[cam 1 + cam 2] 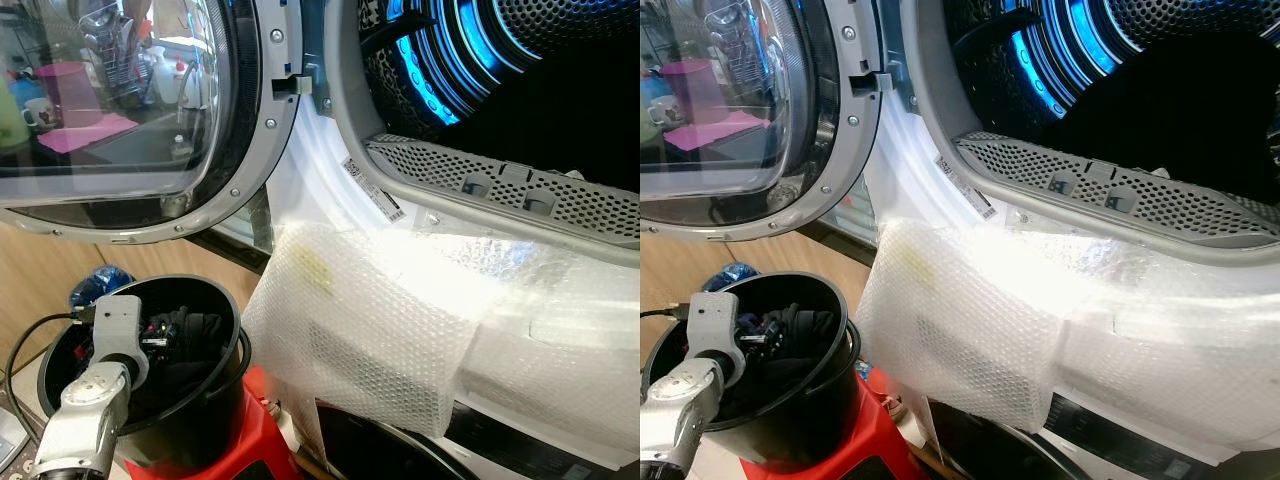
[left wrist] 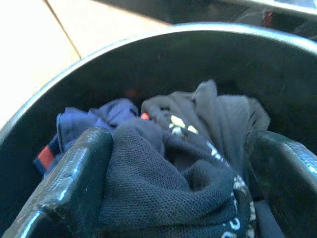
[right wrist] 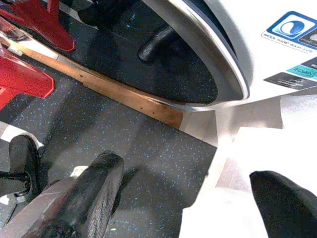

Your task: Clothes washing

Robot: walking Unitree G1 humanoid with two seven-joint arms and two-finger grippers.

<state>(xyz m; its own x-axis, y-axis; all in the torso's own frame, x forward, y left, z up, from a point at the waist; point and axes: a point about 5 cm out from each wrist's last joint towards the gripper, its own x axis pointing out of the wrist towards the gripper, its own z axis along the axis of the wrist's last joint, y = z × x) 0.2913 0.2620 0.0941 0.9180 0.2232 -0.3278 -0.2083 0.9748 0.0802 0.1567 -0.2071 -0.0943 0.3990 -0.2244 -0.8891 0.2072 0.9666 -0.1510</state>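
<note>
1. One round glass washer door with a grey rim [image 1: 130,110] stands swung open at the far left, its glass reflecting a room.
2. One black round plastic bucket [image 1: 215,400] sits at the near left on one red plastic stool [image 1: 262,445], on the speckled dark floor mat.
3. Inside the bucket lies a heap of dark clothes [image 2: 183,163]: one black mesh-knit garment with pale print on top, one blue garment [image 2: 94,121] under it at the far wall.
4. The silver left arm bends down over the bucket rim, its wrist pointing into the bucket; the left gripper [image 2: 178,173] has its two black fingers [image 2: 74,178] spread apart on either side of the black garment, touching the cloth but not clenched.
5. One sheet of clear bubble wrap [image 1: 380,330] hangs over the white washer front, middle to right.
6. One open drum mouth [image 1: 500,70], blue-lit, is at the far right.
7. The right gripper [image 3: 188,193] hangs low over the speckled dark floor mat [image 3: 133,148], fingers wide apart, holding nothing.
</note>
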